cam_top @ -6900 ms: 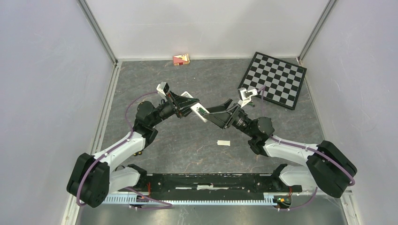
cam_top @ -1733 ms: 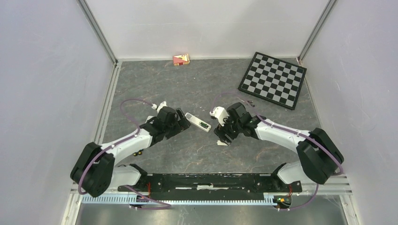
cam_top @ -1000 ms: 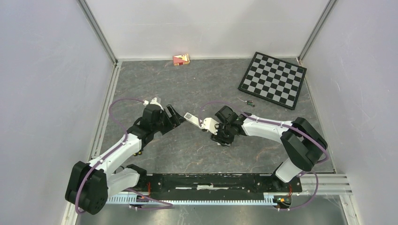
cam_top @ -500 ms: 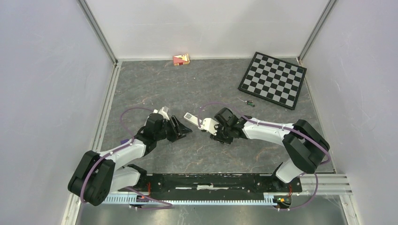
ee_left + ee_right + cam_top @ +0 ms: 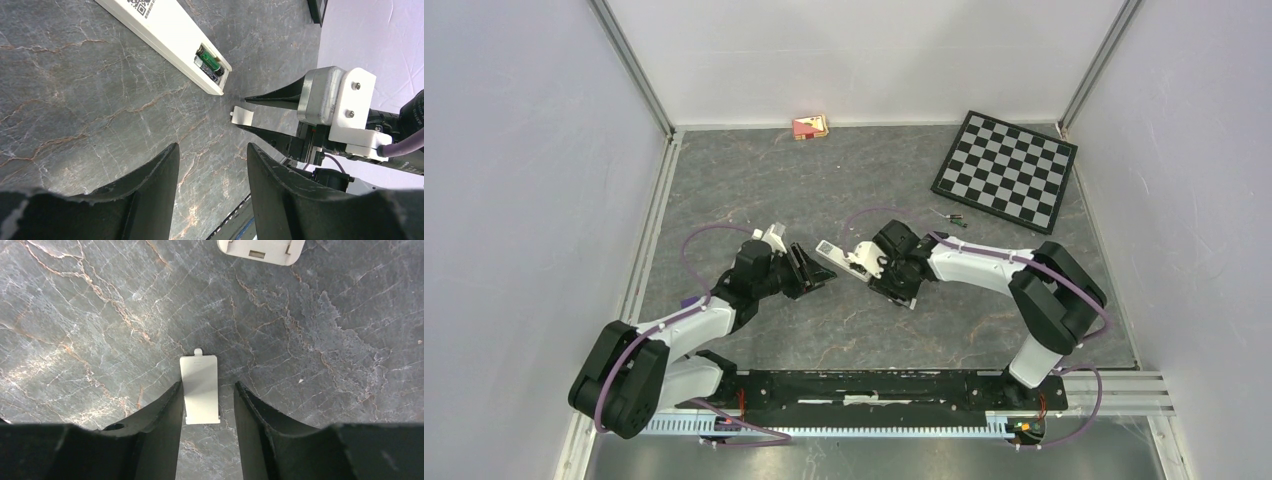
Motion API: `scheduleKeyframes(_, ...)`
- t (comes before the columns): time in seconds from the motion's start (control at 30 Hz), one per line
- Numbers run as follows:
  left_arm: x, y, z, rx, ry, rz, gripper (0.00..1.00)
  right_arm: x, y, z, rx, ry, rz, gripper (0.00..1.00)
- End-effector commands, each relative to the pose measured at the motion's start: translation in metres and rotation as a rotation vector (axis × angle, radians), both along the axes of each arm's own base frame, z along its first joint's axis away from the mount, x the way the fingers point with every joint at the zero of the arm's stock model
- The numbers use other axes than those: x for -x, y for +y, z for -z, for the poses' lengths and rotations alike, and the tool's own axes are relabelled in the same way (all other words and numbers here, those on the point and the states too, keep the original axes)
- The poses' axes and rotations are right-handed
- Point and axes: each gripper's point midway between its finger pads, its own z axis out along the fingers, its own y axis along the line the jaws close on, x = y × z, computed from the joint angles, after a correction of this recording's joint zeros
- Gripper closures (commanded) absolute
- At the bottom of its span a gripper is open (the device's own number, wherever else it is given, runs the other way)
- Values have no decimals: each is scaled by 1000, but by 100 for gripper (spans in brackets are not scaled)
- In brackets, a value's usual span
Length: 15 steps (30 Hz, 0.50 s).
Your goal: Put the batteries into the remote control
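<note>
The white remote control (image 5: pixel 165 40) lies on the grey table with its compartment uncovered, and two batteries (image 5: pixel 209 61) sit inside it, one with a green band. The overhead view has the remote (image 5: pixel 832 251) between both arms. Its loose white cover (image 5: pixel 200 387) lies flat on the table. My right gripper (image 5: pixel 207 385) straddles this cover, open: the left finger touches its edge and a gap shows on the right. My left gripper (image 5: pixel 212 150) is open and empty, just short of the remote. Two slim dark batteries (image 5: pixel 950 217) lie near the chessboard.
A black-and-white chessboard (image 5: pixel 1004 170) lies at the back right. A small red box (image 5: pixel 810 127) rests against the back wall. White walls close the table on three sides. The remote's end (image 5: pixel 261 251) lies just ahead of the right fingers.
My left gripper has drawn back from the remote and its jaws have widened. The right arm has shifted left and lower, so its fingers now stand around the cover.
</note>
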Motion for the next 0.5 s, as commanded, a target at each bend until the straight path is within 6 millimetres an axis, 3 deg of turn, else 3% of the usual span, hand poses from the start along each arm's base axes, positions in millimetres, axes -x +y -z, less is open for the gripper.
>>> scheduleKeyframes(0.0, -2, -5, -12, 30, -37, 16, 42, 18, -24, 12, 122, 96, 5, 55)
scheduleKeyframes(0.3, 0, -6, -10, 25, -35, 30, 42, 23, -24, 26, 127, 132, -12, 67)
scheduleKeyframes(0.47, 3, -8, -9, 25, -41, 48, 42, 18, -15, 21, 77, 100, -19, 71)
